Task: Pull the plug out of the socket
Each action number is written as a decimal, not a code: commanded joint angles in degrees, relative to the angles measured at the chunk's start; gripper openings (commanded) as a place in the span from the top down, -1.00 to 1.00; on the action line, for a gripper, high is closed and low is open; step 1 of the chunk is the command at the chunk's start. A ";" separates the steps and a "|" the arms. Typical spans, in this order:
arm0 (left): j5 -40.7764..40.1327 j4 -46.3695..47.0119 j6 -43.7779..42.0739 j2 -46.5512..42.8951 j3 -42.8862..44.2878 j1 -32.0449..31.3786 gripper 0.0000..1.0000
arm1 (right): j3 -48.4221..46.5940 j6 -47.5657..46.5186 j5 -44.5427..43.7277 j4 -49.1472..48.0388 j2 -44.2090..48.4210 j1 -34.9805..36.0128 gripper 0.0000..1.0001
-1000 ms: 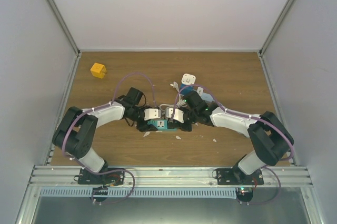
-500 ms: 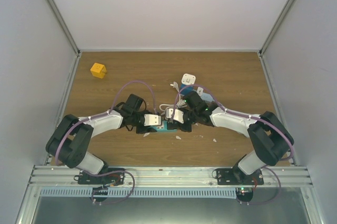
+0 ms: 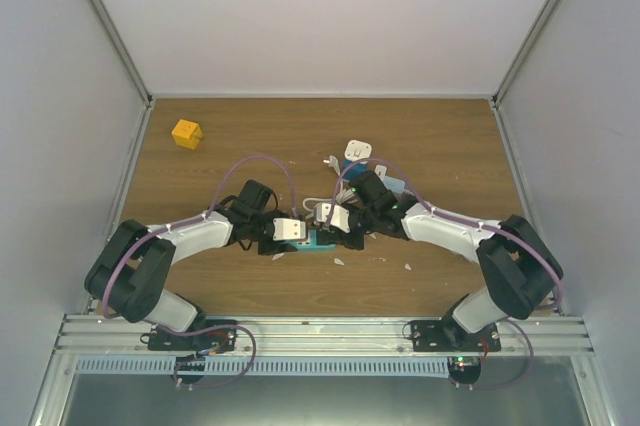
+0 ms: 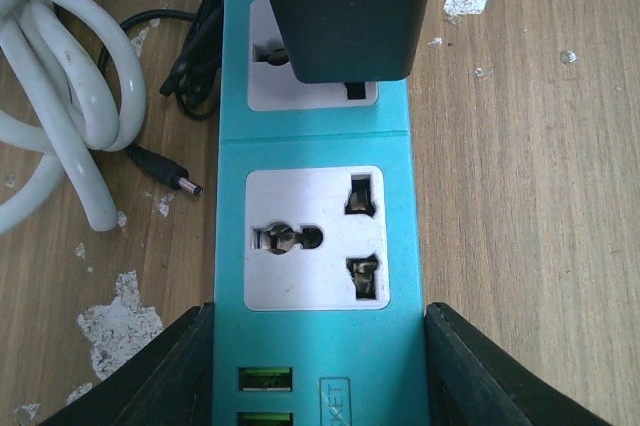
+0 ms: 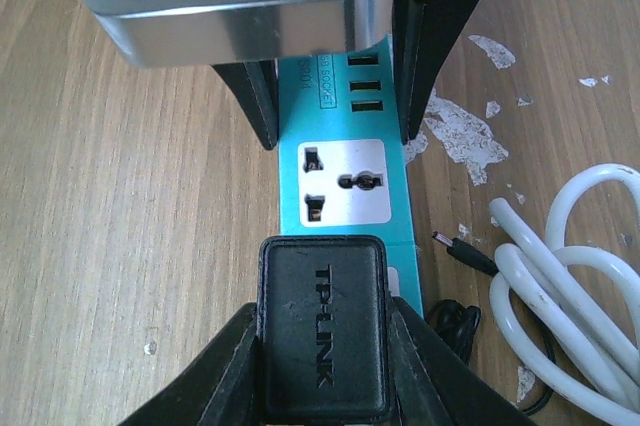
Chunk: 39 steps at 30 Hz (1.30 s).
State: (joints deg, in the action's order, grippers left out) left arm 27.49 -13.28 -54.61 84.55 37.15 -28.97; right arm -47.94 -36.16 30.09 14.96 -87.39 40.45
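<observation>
Two black fingers (image 5: 232, 376) of the right gripper (image 5: 322, 386) press against opposite sides of the black TP-Link plug (image 5: 322, 316), closed on it so I can draw it upward. The plug sits over the end outlet of the teal socket strip (image 4: 312, 151). I cannot tell how deeply its pins are seated. At the strip's other end, by the USB ports, the left gripper (image 4: 320, 376) clamps both long edges between its fingers (image 4: 175, 376). I judge this grip is there to pin the strip down, so the pull frees the plug rather than lifting everything. The middle outlet between the two grippers is bare. Just beside the strip lie a looped white cable (image 4: 70, 76) and a loose barrel connector (image 4: 165, 174) on the scuffed wooden table (image 4: 530, 196).
</observation>
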 commanded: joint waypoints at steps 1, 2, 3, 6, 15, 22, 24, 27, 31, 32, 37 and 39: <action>-4.04 -1.82 -0.59 0.44 -1.51 -0.47 0.42 | -1.27 0.60 3.23 -0.40 1.96 0.35 0.84; -3.86 -1.97 -0.59 0.50 -1.40 -0.47 0.42 | -1.09 0.45 3.12 -0.33 2.17 0.28 0.84; -3.76 -2.24 -0.59 0.57 -1.25 -0.47 0.42 | -0.92 0.33 3.12 -0.14 2.47 0.32 0.84; -3.36 -2.85 -0.51 0.56 -1.03 -0.47 0.41 | -0.82 0.37 3.13 0.48 3.27 0.35 0.84; 0.60 -6.25 1.29 -2.50 0.81 -0.22 0.24 | -0.57 -0.40 4.23 2.45 6.49 -1.36 0.85; 4.46 -7.09 4.64 -8.96 2.28 0.10 -0.40 | -2.28 2.66 7.63 3.52 8.30 -5.49 0.85; 4.28 -6.07 6.09 -10.97 1.89 0.35 -0.50 | -3.55 4.47 8.53 3.43 8.27 -6.34 0.85; 3.97 -5.18 7.95 -13.92 1.37 0.60 -0.60 | -5.62 6.69 10.01 3.31 8.16 -7.14 0.85; 1.74 -2.59 12.73 -18.70 1.80 0.84 -0.67 | -8.77 10.32 11.79 2.75 8.21 -8.62 0.85; 1.01 -1.47 14.20 -20.49 1.94 0.84 -0.68 | -9.55 11.79 12.22 2.24 8.14 -9.09 0.85; -6.58 5.78 20.26 -24.25 2.19 0.71 -0.70 | -13.47 19.53 15.09 -1.26 6.98 -11.37 0.86; -9.75 7.85 22.16 -24.46 3.32 0.75 -0.71 | -14.91 23.16 16.23 -3.04 6.36 -12.26 0.86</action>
State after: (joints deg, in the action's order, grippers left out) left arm 24.82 -14.09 -38.59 61.14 38.06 -28.45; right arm -59.33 -21.58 42.11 16.73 -80.23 29.89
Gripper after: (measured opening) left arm 0.851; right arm 0.279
